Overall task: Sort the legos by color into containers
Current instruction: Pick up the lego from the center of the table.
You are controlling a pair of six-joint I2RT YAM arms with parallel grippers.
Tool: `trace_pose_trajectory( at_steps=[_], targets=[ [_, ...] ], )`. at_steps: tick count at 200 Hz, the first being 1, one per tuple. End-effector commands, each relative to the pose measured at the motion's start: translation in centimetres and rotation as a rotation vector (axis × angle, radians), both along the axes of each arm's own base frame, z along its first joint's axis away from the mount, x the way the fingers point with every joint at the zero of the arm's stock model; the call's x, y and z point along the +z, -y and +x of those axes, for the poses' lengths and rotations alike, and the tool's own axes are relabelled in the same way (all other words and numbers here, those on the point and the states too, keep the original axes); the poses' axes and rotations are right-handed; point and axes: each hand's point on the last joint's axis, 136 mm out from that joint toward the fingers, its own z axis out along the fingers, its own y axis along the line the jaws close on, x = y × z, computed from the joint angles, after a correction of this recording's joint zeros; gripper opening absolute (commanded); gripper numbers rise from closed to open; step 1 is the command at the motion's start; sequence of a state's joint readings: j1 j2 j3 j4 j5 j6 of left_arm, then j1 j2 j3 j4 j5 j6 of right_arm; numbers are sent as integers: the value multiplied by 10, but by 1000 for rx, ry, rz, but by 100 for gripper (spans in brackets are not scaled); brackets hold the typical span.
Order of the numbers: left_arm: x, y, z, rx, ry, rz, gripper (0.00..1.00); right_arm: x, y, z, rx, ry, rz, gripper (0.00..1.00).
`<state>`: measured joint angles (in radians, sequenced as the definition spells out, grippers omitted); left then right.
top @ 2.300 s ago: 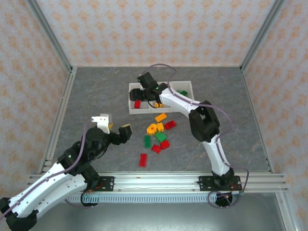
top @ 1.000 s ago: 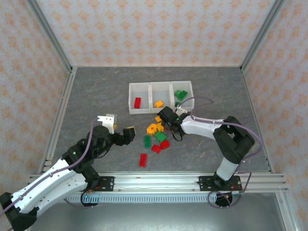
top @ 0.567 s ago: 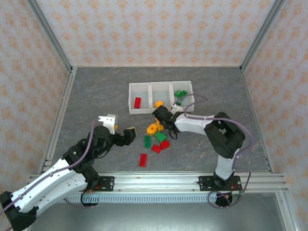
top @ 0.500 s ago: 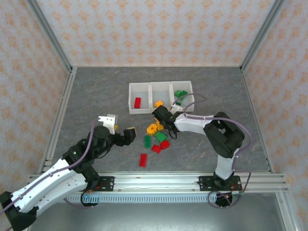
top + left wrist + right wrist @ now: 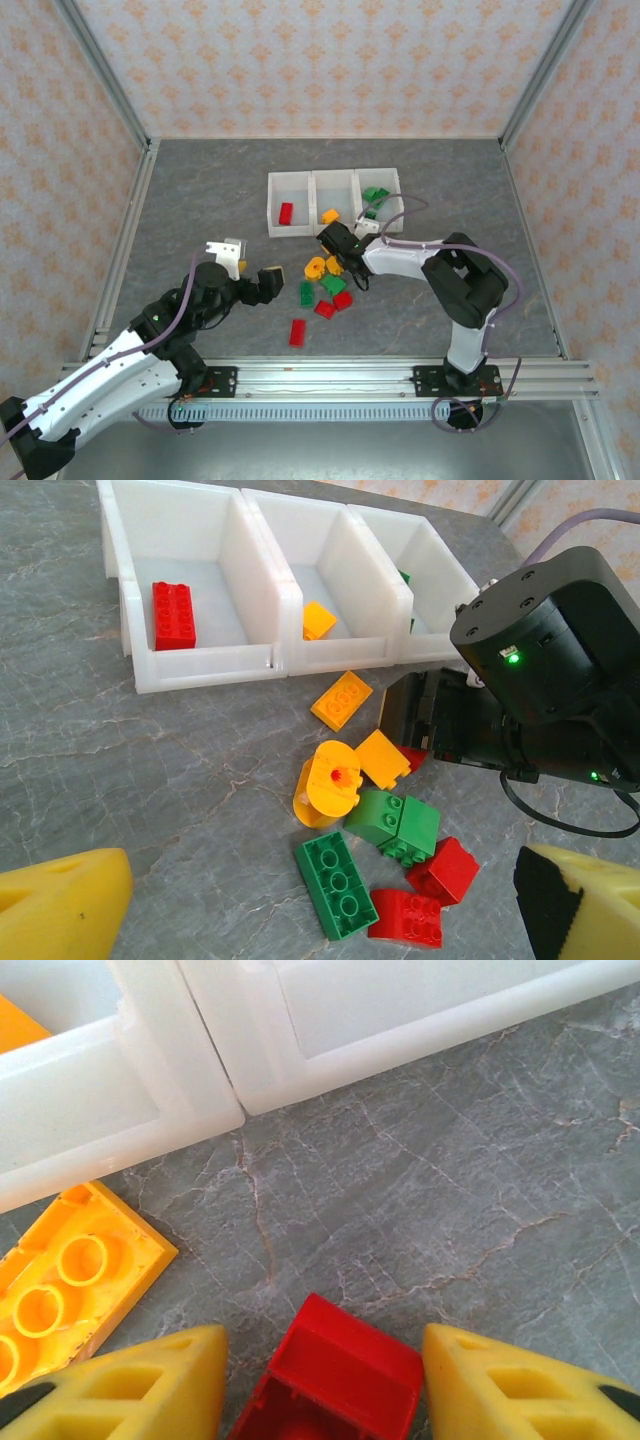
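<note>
With the right end effector (image 5: 322, 1365) straddling the red brick (image 5: 345, 1400) on the tabletop (image 5: 450, 1190) near the containers (image 5: 190, 665), clamping not determinable, confirm a square grip, lift clear of the neighbouring orange-yellow brick (image 5: 70, 1280), then carry to the leftmost bin (image 5: 272, 205).
</note>
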<state>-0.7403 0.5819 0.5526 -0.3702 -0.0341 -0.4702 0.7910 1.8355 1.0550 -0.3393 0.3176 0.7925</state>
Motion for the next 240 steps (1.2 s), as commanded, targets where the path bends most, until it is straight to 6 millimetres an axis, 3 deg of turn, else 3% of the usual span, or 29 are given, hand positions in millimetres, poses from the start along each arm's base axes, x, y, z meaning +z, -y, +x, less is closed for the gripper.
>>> trace_pose_trajectory(
  at_steps=[1,61,103,117,147,175,240],
  targets=[
    [7,5,0,-15,30,-28,99,-24,8,-12,37,-72,-58,49],
    [8,8,-2,-33,33,-32,99,-32,28,-12,41,-90,-112,49],
    [9,8,-3,-32,33,-31,99,-31,26,-9,62,-88,-99,51],
    [10,7,-3,-29,40,-33,99,-30,24,-8,72,-89,-90,48],
    [16,2,-4,-13,59,-38,99,-18,18,-7,95,-74,-65,29],
    [22,-4,-4,13,84,-47,99,18,10,0,129,-16,-33,22],
    [25,-7,-5,28,92,-52,99,150,-45,33,292,257,145,19]
  ],
)
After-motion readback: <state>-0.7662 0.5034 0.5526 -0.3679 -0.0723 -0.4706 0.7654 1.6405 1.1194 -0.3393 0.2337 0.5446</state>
